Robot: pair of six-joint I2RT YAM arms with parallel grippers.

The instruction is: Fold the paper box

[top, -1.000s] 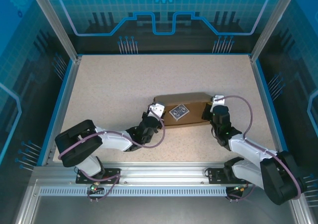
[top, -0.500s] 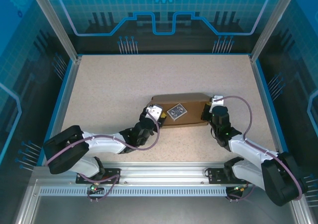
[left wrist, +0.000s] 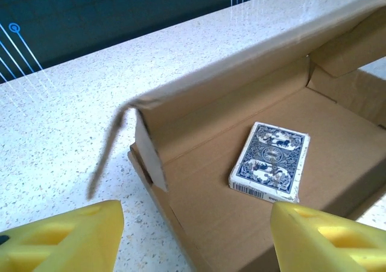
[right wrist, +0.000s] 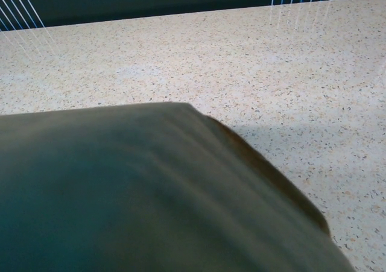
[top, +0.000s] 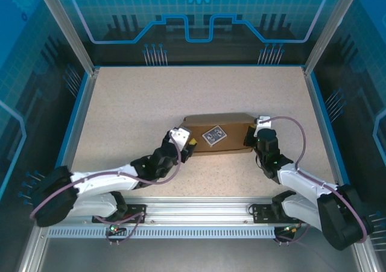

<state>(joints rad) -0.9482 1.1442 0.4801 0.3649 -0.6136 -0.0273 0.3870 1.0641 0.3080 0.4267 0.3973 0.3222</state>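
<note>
Yellow fingers (left wrist: 60, 236) of the left gripper (top: 183, 142) stand spread wide, released, with nothing between them. The box (left wrist: 229, 109) sits just ahead, its open left end facing the tips. At the far end, the right gripper (top: 252, 137) is clenched up against the box's right wall. Its wrist view has a dark, blurred cardboard sheet right at the lens, so whether it pinches that wall I can't tell. The step in hand, I'd say, is closing the left end. A thin flap (left wrist: 108, 151) splays outward just ahead of the left finger, with a short tab (left wrist: 151, 157) beside it. To do it well, come in low and take the flap near its crease, not its floppy tip. Then swing it up square against the end while the other arm braces the box so it doesn't skid on the table (left wrist: 60, 121). Mind the card pack (left wrist: 271, 160), lying flat on the box floor ahead of the right finger, clear of the walls. The cardboard is plain brown, matte and thin, with sharp scored creases. The pack is blue-patterned and rectangular, and the table is smooth and speckled.
</note>
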